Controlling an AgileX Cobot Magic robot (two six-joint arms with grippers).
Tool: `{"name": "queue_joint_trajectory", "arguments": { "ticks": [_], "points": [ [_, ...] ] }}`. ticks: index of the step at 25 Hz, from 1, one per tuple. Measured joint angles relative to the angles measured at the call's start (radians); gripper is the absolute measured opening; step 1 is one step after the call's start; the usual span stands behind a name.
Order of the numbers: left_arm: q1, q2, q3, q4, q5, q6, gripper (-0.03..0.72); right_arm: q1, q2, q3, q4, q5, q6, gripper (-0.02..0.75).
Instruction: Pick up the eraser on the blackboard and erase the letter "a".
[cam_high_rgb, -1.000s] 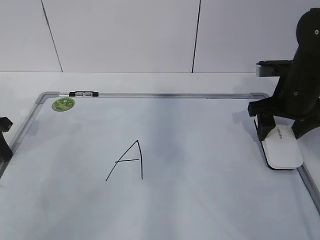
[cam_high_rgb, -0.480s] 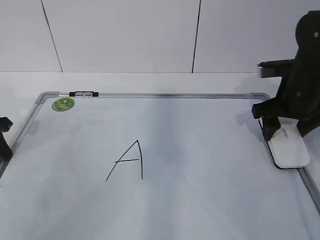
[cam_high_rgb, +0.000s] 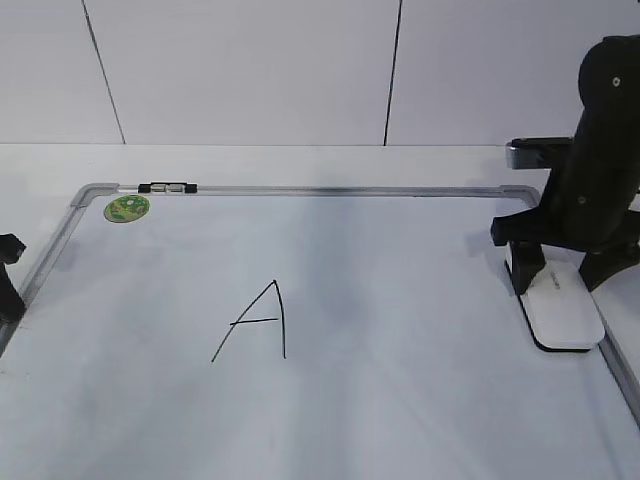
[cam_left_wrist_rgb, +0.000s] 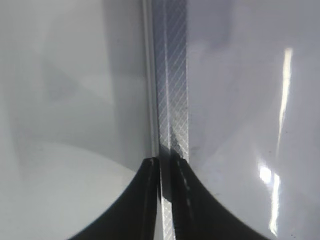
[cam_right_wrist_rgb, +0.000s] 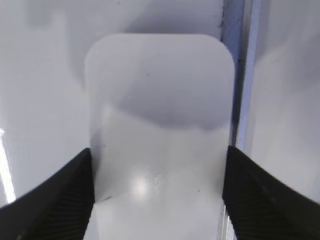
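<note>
The white eraser (cam_high_rgb: 566, 315) lies at the right edge of the blackboard (cam_high_rgb: 330, 190), next to its grey frame. My right gripper (cam_high_rgb: 563, 283) stands over the eraser's far end, one black finger pressed on each long side; the right wrist view shows the eraser (cam_right_wrist_rgb: 160, 100) between the jaws (cam_right_wrist_rgb: 159, 192). An angular capital "A" (cam_high_rgb: 262, 322) in thin black marker is left of the board's middle. No lowercase cursive "a" shows in any view. My left gripper (cam_high_rgb: 8, 272) is shut and empty over the board's left frame rail (cam_left_wrist_rgb: 172, 100), jaws (cam_left_wrist_rgb: 166, 167) almost together.
A round green sticker (cam_high_rgb: 126, 208) and a black-silver clip (cam_high_rgb: 167, 187) are at the board's far left corner. The board's right frame rail (cam_right_wrist_rgb: 241, 75) runs close beside the eraser. A white panelled wall stands behind the table.
My right gripper and the eraser between its fingers shifted right, then back left and slightly toward the front. The left gripper has not moved.
</note>
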Motion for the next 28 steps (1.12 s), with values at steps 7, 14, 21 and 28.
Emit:
{"name": "queue_joint_trajectory", "arguments": {
  "ticks": [7, 14, 21, 28],
  "points": [
    [0.000, 0.000, 0.000, 0.000, 0.000, 0.000, 0.052, 0.000, 0.002, 0.000, -0.006, 0.000, 0.000, 0.577],
    [0.000, 0.000, 0.000, 0.000, 0.000, 0.000, 0.052, 0.000, 0.002, -0.002, -0.016, 0.004, 0.002, 0.583],
    [0.000, 0.000, 0.000, 0.000, 0.000, 0.000, 0.052, 0.000, 0.002, -0.002, -0.026, 0.010, 0.000, 0.596],
    [0.000, 0.000, 0.000, 0.000, 0.000, 0.000, 0.052, 0.000, 0.002, -0.057, -0.034, 0.055, -0.002, 0.596]
  ]
}}
